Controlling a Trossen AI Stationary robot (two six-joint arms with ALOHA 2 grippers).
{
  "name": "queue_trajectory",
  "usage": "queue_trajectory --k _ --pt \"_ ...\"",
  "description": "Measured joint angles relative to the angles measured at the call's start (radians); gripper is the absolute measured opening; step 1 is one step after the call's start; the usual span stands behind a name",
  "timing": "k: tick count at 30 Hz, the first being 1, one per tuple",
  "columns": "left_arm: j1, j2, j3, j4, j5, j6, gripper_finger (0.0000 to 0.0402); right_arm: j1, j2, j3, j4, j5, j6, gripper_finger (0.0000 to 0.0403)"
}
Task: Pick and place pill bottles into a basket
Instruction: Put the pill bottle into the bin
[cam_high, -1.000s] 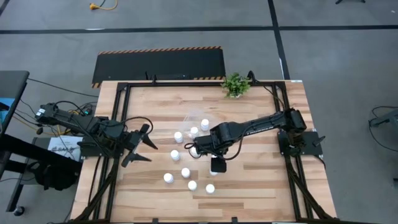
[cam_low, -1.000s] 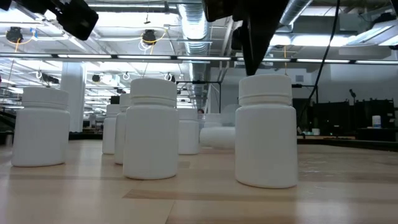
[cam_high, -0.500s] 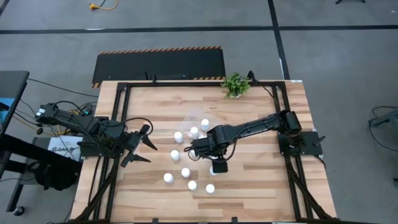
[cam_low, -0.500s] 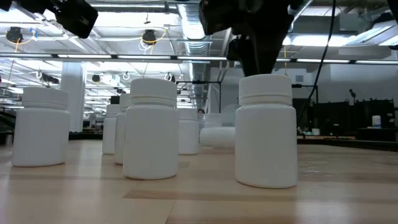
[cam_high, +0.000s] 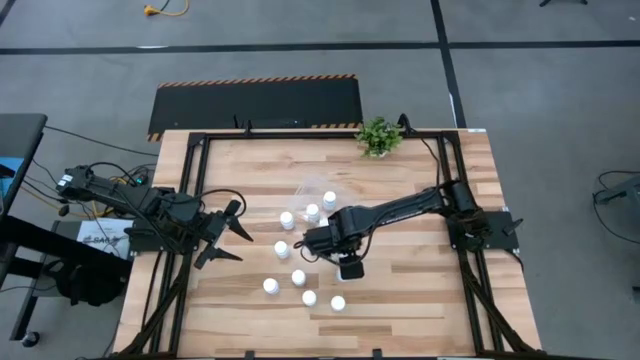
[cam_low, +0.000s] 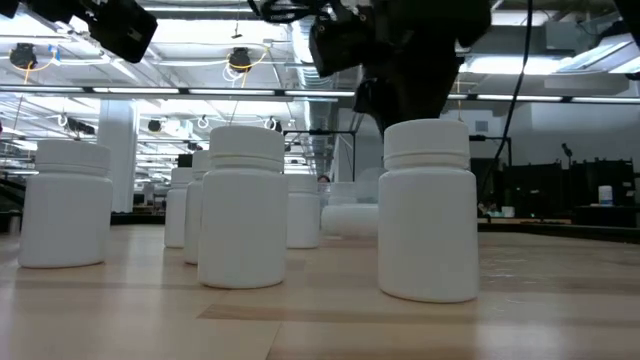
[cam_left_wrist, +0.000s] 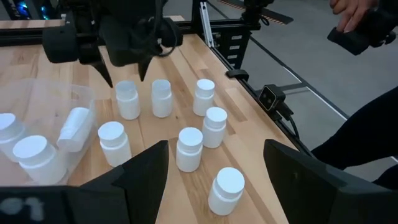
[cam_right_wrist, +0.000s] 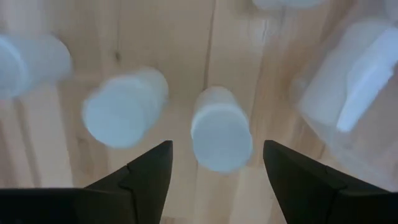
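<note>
nearest row, high view: three pill bottles (cam_high: 270, 286) (cam_high: 309, 298) (cam_high: 338, 303) standing upright on the table (cam_high: 420, 290), caps up, long axes vertical, near the front edge and apart from one another.

next: one upright bottle (cam_high: 298, 277) just behind that row, then another (cam_high: 282, 249) farther back on the left. in the low view the closest bottles (cam_low: 429, 211) (cam_low: 242, 220) stand level and square on the wood.

right gripper (cam_high: 318, 243): reached in from the right side of the table, arm stretched low across the middle, wrist turned down over the cluster. fingers spread wide; in the right wrist view they straddle one upright bottle (cam_right_wrist: 221, 135) seen cap-on, with a gap on each side, touching nothing. a second upright bottle (cam_right_wrist: 124, 111) stands just beside it.

basket (cam_high: 318, 192): clear tub behind the cluster, towards the middle of the table. the left wrist view shows its wall (cam_left_wrist: 84, 99) and one bottle (cam_left_wrist: 73, 127) lying tilted on its side within, plus upright ones (cam_left_wrist: 37, 158). bottles (cam_high: 287, 219) (cam_high: 312, 211) (cam_high: 329, 199) show at or in the tub; which are inside cannot be told from above.

left gripper (cam_high: 232, 237): waiting at the table's left edge, fingers apart, empty, pointing towards the bottles.

far: potted plant (cam_high: 379, 137) at the back edge. a person's hand (cam_left_wrist: 348, 12) beyond the table in the left wrist view.
</note>
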Motion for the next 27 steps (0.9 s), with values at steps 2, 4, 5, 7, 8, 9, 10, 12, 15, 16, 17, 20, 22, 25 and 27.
queue_trajectory --k 2,4,5,7,8,9,10,12,15,16,17,20,22,25,27 --pt "0.0 0.0 0.0 0.0 0.0 0.0 0.0251 0.0 0.0 -0.001 -0.003 0.006 -0.004 0.0244" --pt "0.0 0.0 0.0 0.0 0.0 0.0 0.0251 0.0 -0.001 0.0 0.006 0.009 -0.011 0.0244" --pt "0.0 0.0 0.0 0.0 0.0 0.0 0.0251 0.0 -0.001 -0.001 0.005 0.01 -0.015 0.0244" --pt "0.0 0.0 0.0 0.0 0.0 0.0 0.0251 -0.002 -0.001 0.0 0.009 0.01 -0.015 0.0244" --pt "0.0 0.0 0.0 0.0 0.0 0.0 0.0251 -0.004 -0.001 0.0 0.008 0.01 -0.015 0.0244" --pt "0.0 0.0 0.0 0.0 0.0 0.0 0.0251 -0.004 -0.001 0.0 0.008 0.01 -0.015 0.0244" --pt "0.0 0.0 0.0 0.0 0.0 0.0 0.0251 -0.004 -0.001 0.0 0.008 0.01 -0.016 0.0244" --pt "0.0 0.0 0.0 0.0 0.0 -0.001 0.0251 -0.004 -0.001 0.0 0.01 0.011 -0.027 0.0244" --pt "0.0 0.0 0.0 0.0 0.0 0.0 0.0251 -0.004 -0.001 0.0 0.017 0.011 -0.034 0.0244" --pt "0.0 0.0 0.0 0.0 0.0 0.0 0.0251 -0.004 -0.001 0.0 0.017 0.011 -0.034 0.0244" --pt "0.0 0.0 0.0 0.0 0.0 0.0 0.0251 -0.004 -0.001 0.0 0.017 0.011 -0.034 0.0244" --pt "0.0 0.0 0.0 0.0 0.0 0.0 0.0251 -0.004 -0.002 -0.019 0.031 0.01 -0.039 0.0244" --pt "0.0 0.0 0.0 0.0 0.0 0.0 0.0251 -0.004 -0.002 -0.042 0.03 0.01 -0.037 0.0244" --pt "0.0 0.0 0.0 -0.001 0.0 0.0 0.0251 -0.003 -0.002 -0.063 0.032 0.01 -0.027 0.0244" --pt "0.0 0.0 0.0 -0.001 0.0 0.0 0.0251 -0.002 -0.002 -0.066 0.033 0.01 -0.026 0.0244"
